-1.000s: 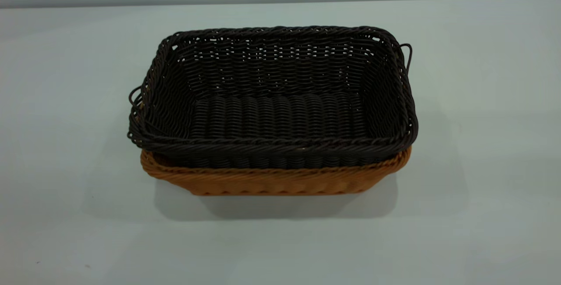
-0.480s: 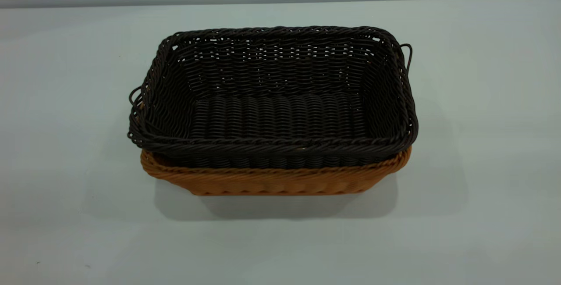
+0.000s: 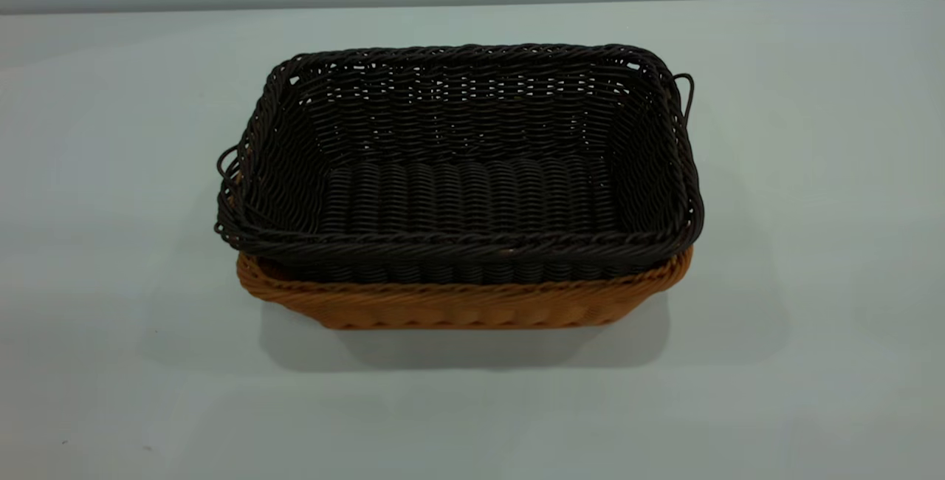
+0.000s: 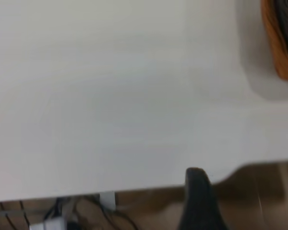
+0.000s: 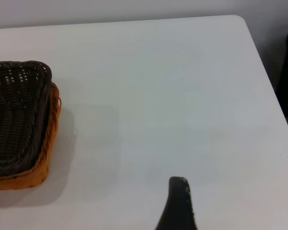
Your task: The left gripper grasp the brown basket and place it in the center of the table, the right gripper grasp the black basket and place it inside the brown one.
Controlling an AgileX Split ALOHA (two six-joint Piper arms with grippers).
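Note:
The black basket (image 3: 465, 170) sits nested inside the brown basket (image 3: 458, 306) in the middle of the table (image 3: 812, 244). Its rim stands a little above the brown rim. Both baskets are upright. Neither gripper shows in the exterior view. In the left wrist view my left gripper (image 4: 198, 201) is only a dark tip over the table's edge, far from the brown basket's corner (image 4: 278, 48). In the right wrist view my right gripper (image 5: 178, 206) is a dark tip above bare table, well apart from the nested black basket (image 5: 14, 120) and brown basket (image 5: 43, 163).
The floor and some cables (image 4: 62, 215) show beyond the table's edge in the left wrist view. The table's rounded far corner (image 5: 240, 21) shows in the right wrist view.

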